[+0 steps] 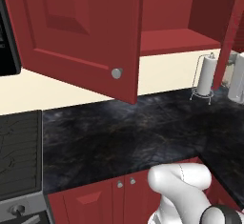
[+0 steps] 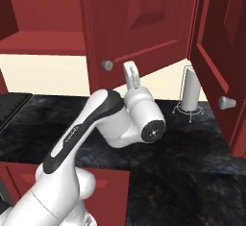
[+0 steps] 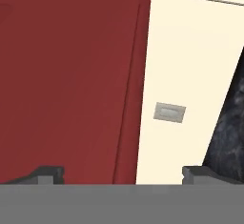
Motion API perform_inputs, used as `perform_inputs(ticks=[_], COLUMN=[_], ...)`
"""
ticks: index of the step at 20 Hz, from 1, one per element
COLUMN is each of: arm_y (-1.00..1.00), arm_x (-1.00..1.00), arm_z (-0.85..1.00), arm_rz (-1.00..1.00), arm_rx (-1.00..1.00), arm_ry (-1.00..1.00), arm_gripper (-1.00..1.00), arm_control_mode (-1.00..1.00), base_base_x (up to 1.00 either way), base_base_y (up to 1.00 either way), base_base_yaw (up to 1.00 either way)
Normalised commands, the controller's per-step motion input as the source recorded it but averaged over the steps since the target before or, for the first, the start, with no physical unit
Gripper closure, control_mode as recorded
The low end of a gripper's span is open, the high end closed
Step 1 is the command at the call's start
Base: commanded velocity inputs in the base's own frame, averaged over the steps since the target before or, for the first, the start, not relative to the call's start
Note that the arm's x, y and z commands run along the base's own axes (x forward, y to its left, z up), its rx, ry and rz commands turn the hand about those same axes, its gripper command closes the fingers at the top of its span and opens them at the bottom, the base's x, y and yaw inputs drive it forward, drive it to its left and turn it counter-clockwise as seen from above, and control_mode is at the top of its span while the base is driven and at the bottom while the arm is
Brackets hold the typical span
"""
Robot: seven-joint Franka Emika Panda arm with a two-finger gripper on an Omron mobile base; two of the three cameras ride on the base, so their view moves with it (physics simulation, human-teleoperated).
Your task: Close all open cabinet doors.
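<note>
— What's in the shot?

— A simulated kitchen, two dark-red wall-cabinet doors hanging open above a black marbled surface [image 1: 119, 132]. The left door [image 1: 81, 32] swings out over it, a round silver knob [image 1: 116, 73] at its lower corner. Behind it, the cabinet's red shelf [image 1: 176, 39] lies exposed.

— And the second door?

— The right door [image 2: 218, 52] stands open in the middle of the right base view, its own knob [image 2: 226, 103] pointing outward. A paper towel roll [image 2: 190, 93] on a wire stand sits on the surface, far back near the cream wall [image 1: 167, 70].

— Where's the robot?

— The white arm [image 2: 103, 124] rises in front of the right door. Seen from the hand camera, the claw [image 3: 123, 173] is spread wide, pinching nothing, its tips well apart, with the red door face [image 3: 66, 75] beyond one tip and the cream wall beyond the other. A small grey wall plate [image 3: 169, 112] shows on that wall.

— Any brand names, labels?

— No writing can be read. A black stove top [image 1: 19, 151] sits at the left, red lower cupboards [image 1: 95, 199] below the surface.
</note>
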Motion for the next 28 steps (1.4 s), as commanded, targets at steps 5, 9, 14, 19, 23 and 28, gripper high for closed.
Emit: perform_inputs(ticks=[5,9,14,19,23,28], arm_y=[0.51,0.47,0.42,0.42,0.32,0.26], arm_x=[0.63,0.75,0.79,0.81,0.78,0.79], arm_z=[0.0,0.01,0.0,0.0,-0.14,-0.21], arm_rz=[0.0,0.0,0.0,0.0,0.0,-0.01], arm_rx=[0.04,0.04,0.04,0.03,0.02,0.0], arm_ry=[0.06,0.11,0.16,0.16,0.09,0.04], arm_gripper=[-1.0,-1.0,-1.0,-1.0,-1.0,-1.0], arm_control_mode=[-1.0,-1.0,-1.0,-1.0,-1.0,-1.0], base_base_x=[0.0,0.0,0.0,0.0,0.0,0.0], base_base_y=[0.0,0.0,0.0,0.0,0.0,0.0], base_base_yaw=[0.0,0.0,0.0,0.0,0.0,0.0])
